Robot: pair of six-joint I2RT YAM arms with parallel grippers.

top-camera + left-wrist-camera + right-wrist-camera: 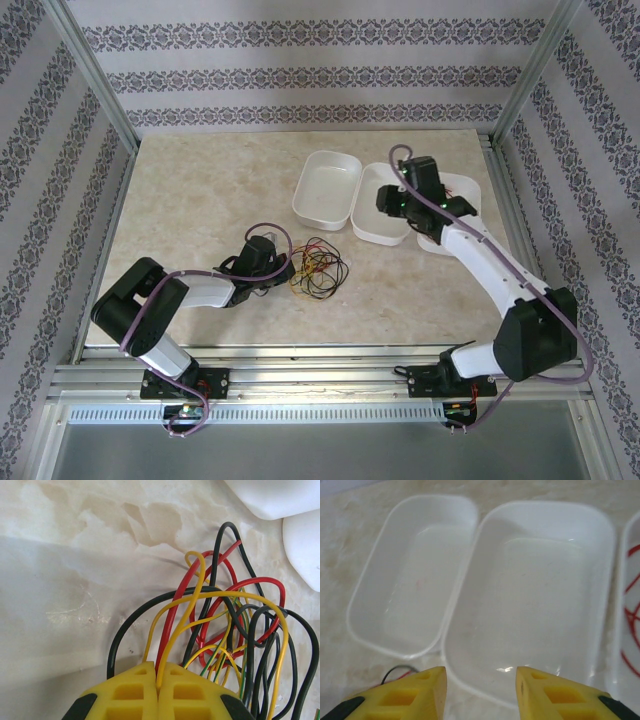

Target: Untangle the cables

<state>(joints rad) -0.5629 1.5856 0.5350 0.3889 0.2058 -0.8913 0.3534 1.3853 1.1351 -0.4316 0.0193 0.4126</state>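
Currently, the left tub [405, 580] and the middle tub [540, 590] are seen empty, side by side on the tabletop [200, 200], while a red cable [632, 614] is seen in a third tub [621, 590] beside them. The right jaws are held apart over the middle tub, gripping nothing. Nearer, the tangled cables [318, 268] are spread on the tabletop, with a yellow strand [170, 645] pinched in the clenched left jaws.

Bright, even light, with a broad soft shadow on the table [60, 510] and slightly soft wrist views.
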